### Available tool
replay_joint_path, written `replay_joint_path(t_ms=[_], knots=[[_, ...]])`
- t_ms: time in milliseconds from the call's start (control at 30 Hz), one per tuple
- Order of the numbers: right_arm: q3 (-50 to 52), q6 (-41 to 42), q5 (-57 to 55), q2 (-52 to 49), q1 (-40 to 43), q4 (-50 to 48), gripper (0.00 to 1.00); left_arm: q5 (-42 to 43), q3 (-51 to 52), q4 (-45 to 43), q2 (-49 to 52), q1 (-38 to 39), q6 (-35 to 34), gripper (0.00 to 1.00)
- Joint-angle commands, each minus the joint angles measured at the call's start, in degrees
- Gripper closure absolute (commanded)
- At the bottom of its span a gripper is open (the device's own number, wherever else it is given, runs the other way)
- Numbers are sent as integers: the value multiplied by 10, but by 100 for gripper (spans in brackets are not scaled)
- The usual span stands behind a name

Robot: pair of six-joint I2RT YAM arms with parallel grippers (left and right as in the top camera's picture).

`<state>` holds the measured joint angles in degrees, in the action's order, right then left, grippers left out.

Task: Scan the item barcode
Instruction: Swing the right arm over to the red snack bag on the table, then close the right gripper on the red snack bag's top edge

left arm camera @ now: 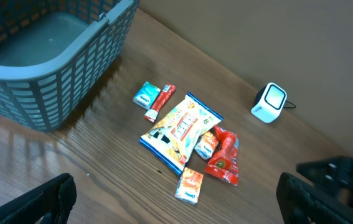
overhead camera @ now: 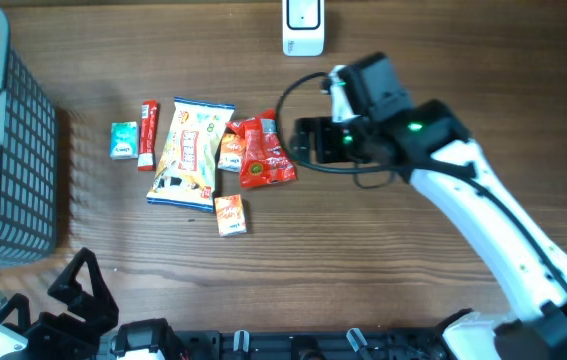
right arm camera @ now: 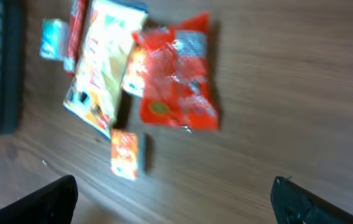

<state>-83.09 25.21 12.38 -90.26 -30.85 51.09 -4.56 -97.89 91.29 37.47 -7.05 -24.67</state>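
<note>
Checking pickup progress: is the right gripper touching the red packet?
Apart. Right wrist view shows bare table between the open right gripper and the red packet.

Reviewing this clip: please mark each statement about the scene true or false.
1. The right pincer is open and empty. True.
2. The red packet lies in the basket. False: it lies on the table beside the snack bag.
3. The white scanner stands apart from the packets. True.
4. The left pincer is shut. False: it is open, holding nothing.
</note>
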Motion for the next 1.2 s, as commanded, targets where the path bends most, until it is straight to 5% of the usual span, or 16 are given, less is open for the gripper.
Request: replay_joint_path(t_ms=[0, 300, 567, 833, 1000, 1167], knots=[[-14, 102, 9, -39, -5, -52, 0, 7, -2, -1, 0, -2, 0, 0], [-14, 134, -4, -108, -5, -99, 0, 7, -2, -1, 0, -2, 0, 0], [-14, -12, 12, -182, 3, -123, 0, 7, -2, -1, 0, -2, 0, 0], [-14, -58, 193, -263, 83, -133, 0, 7, -2, -1, 0, -2, 0, 0], [-9, -167, 402, -302, 146, -147, 0, 7, -2, -1, 0, -2, 0, 0], [2, -172, 436, -336, 152, -152, 0, 7, -2, -1, 0, -2, 0, 0]])
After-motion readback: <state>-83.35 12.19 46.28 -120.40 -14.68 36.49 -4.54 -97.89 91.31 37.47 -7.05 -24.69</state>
